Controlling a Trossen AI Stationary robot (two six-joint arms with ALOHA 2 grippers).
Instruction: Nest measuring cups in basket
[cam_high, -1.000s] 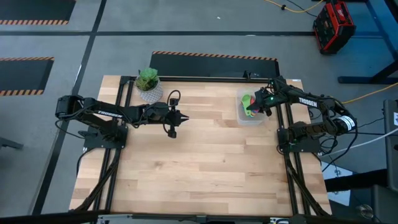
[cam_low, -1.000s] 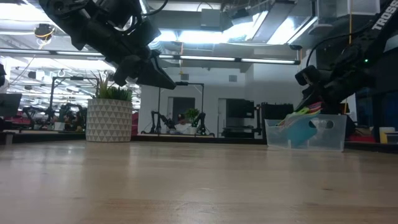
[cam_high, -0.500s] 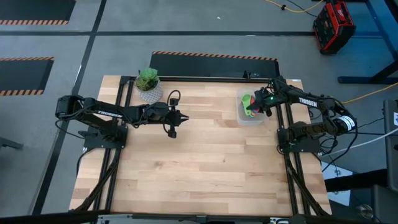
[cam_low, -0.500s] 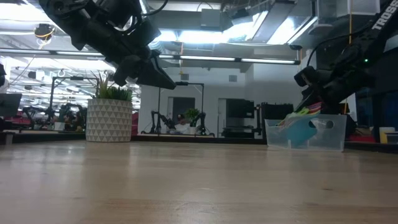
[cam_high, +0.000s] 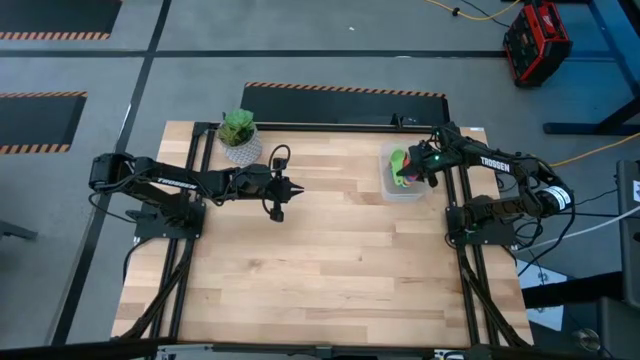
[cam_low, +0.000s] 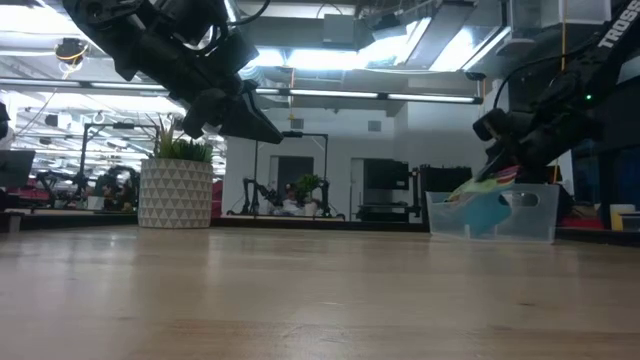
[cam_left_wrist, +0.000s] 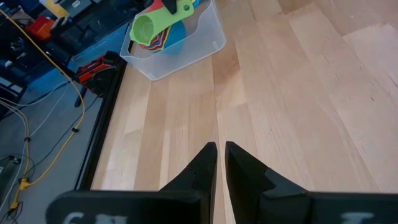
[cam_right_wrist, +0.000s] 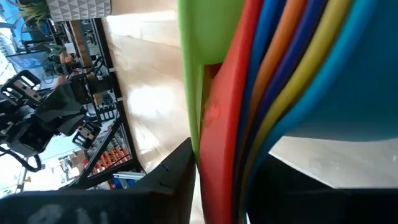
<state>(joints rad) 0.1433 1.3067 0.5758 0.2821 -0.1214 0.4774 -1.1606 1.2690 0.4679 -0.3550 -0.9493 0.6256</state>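
The right gripper (cam_high: 412, 170) hangs over the clear, almost colourless plastic basket with rounded corners (cam_high: 402, 188), which sits on the pale wooden surface (cam_high: 330, 260) near its far right edge. Its jaws pinch the flat handles of the stack of small bright plastic measuring cups (cam_high: 400, 168): in the right wrist view the green, red, orange, yellow and blue handles (cam_right_wrist: 249, 106) run as one tight fan straight between the two dark fingers (cam_right_wrist: 168, 174), edge on to the camera. From above, the green cup is uppermost and the stack lies inside the basket's outline. From table height the cups (cam_low: 480, 200) show through the clear wall (cam_low: 535, 215), tilted, with the handles rising toward the gripper (cam_low: 500, 150); whether the lowest cup touches the basket floor I cannot quite tell from here.

The left gripper (cam_high: 283, 188) waits in the air over the left half of the surface, well apart from the basket, its jaws pressed nearly together with only a thin slit between the fingertips (cam_left_wrist: 208, 162). Its wrist camera looks across the bare boards to the basket (cam_left_wrist: 186, 46) and the green cup (cam_left_wrist: 149, 28) poking out of it.

A green plant in a white patterned pot (cam_high: 239, 135) stands at the far left edge.
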